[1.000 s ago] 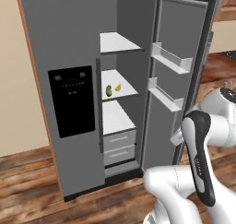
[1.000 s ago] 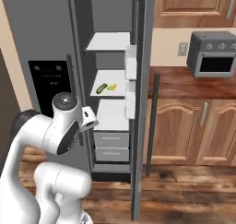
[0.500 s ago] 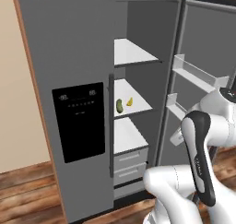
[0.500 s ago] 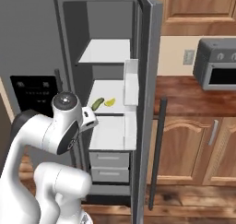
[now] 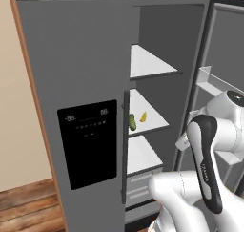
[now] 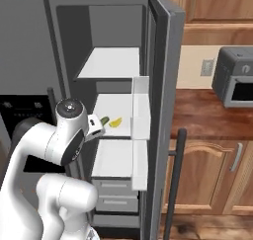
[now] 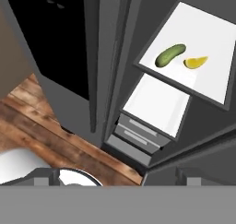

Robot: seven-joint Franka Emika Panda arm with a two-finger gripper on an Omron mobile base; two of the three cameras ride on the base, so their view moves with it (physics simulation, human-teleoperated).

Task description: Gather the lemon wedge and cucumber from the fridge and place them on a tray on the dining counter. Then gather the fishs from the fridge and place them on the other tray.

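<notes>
The white arm [image 5: 209, 178] rises folded from the base, its dark-striped upper link standing nearly upright in the left base view, with the rounded joint at the top bending back over. In the right base view the same arm [image 6: 59, 145] arches up to a round joint capped with a grey disc. The gripper [image 7: 113, 174] points downward (only its two dark finger tips [image 7: 44, 176] show, at the bottom of the hand view), jaws spread wide apart and holding nothing.

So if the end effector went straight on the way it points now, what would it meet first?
Probably the edge of the closed fridge door or the drawers low in the open compartment, not the cucumber shelf. Depth is unclear.
</notes>
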